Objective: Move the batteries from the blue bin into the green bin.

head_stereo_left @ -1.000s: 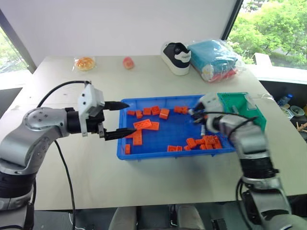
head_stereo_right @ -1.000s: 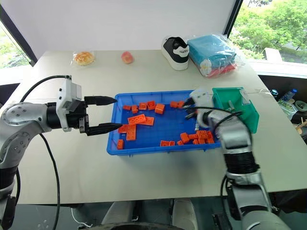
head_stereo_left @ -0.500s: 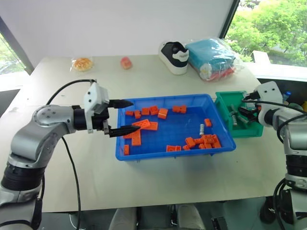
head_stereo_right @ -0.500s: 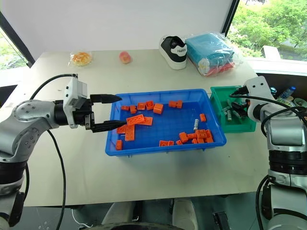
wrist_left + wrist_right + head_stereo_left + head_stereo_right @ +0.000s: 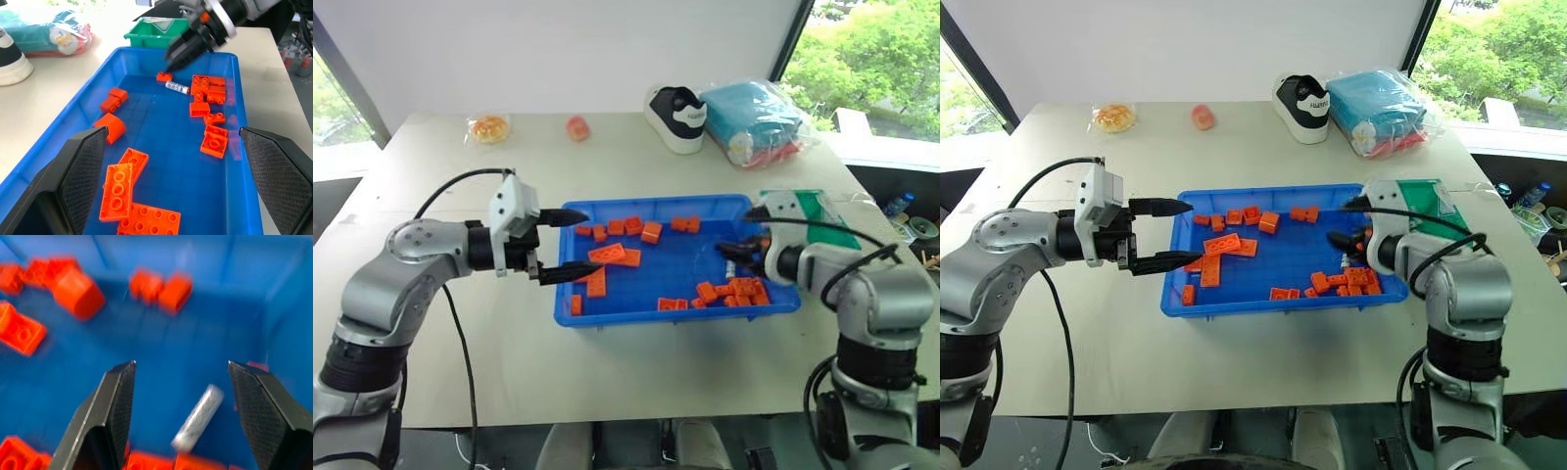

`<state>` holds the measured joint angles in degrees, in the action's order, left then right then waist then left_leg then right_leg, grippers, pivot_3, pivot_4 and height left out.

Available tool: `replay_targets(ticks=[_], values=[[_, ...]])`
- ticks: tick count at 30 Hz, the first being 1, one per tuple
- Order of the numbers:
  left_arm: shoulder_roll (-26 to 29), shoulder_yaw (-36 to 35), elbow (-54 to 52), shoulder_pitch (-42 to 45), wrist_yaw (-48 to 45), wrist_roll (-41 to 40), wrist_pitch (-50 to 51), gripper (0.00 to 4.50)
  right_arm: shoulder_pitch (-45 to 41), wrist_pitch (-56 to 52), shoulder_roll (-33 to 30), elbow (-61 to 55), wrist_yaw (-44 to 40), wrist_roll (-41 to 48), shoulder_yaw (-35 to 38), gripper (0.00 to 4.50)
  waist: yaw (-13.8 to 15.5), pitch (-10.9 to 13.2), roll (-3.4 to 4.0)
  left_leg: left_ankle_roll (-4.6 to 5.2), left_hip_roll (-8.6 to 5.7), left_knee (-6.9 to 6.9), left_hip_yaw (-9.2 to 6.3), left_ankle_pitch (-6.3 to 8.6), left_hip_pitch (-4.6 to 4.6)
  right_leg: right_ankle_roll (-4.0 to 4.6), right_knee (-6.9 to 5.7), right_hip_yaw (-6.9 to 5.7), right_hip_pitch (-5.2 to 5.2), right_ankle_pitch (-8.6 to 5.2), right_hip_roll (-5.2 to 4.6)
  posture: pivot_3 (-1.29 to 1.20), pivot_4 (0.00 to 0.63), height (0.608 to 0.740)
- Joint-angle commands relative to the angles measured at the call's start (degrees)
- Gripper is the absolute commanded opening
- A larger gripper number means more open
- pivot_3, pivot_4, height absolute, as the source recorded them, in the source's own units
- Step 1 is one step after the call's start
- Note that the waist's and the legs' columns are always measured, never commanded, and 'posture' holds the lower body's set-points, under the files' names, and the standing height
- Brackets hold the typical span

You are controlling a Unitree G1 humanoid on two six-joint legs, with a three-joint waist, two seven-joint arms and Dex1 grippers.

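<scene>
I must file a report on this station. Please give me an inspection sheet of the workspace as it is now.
Surface: beige table, bare in front.
Job's things: one battery lies in the blue bin among orange bricks; green bin beside its right end.
Clutter: shoe, bagged teal cloth, two small snacks at the far edge.
Grippers: left gripper open over the bin's left end; right gripper open over the battery.
Cables: black cable loops from the left arm.
Surroundings: windows, trees outside.
</scene>
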<state>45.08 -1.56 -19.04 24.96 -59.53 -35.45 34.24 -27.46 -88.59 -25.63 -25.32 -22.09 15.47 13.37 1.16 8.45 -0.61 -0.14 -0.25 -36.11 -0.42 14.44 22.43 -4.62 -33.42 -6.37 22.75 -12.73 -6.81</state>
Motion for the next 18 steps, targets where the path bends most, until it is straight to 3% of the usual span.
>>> replay_targets(ticks=[1,11,17,18], values=[[0.86,-2.22,-2.41,-0.15,0.38,-0.4,-0.6,4.5,0.27,-3.51,1.01,-3.86,2.84,-0.65,3.43,3.04,-0.16,0.0,-0.01,0.0,0.0,0.0,0.0,0.01,0.0,0.0,0.03,0.0,0.0,0.0,0.0,0.0,0.15,0.711],[0.72,-2.37,-3.65,-0.73,1.54,-0.68,-0.25,4.5,2.09,-1.62,4.42,-0.03,4.71,0.88,-0.47,3.04,-0.49,-0.01,-0.02,0.02,0.05,0.1,0.07,0.01,-0.02,-0.19,-0.01,0.0,-0.1,-0.11,0.04,0.0,0.15,0.711],[0.45,-2.21,-3.63,-0.23,1.93,-0.56,-0.51,4.5,2.74,9.55,3.85,8.88,4.32,-0.52,-8.75,3.04,-0.49,-0.04,-0.06,0.02,0.04,0.1,0.05,0.01,-0.04,-0.2,0.02,0.0,-0.07,-0.13,0.04,0.0,0.15,0.711],[0.41,-2.2,-3.69,-0.19,2.03,-0.57,-0.55,4.5,2.73,11.71,4.17,10.32,4.4,-0.95,-9.98,2.81,-0.52,-0.06,-0.1,0.02,0.04,0.1,0.05,0.02,-0.04,-0.2,0.02,0.0,-0.09,-0.13,0.04,0.0,0.15,0.711]])
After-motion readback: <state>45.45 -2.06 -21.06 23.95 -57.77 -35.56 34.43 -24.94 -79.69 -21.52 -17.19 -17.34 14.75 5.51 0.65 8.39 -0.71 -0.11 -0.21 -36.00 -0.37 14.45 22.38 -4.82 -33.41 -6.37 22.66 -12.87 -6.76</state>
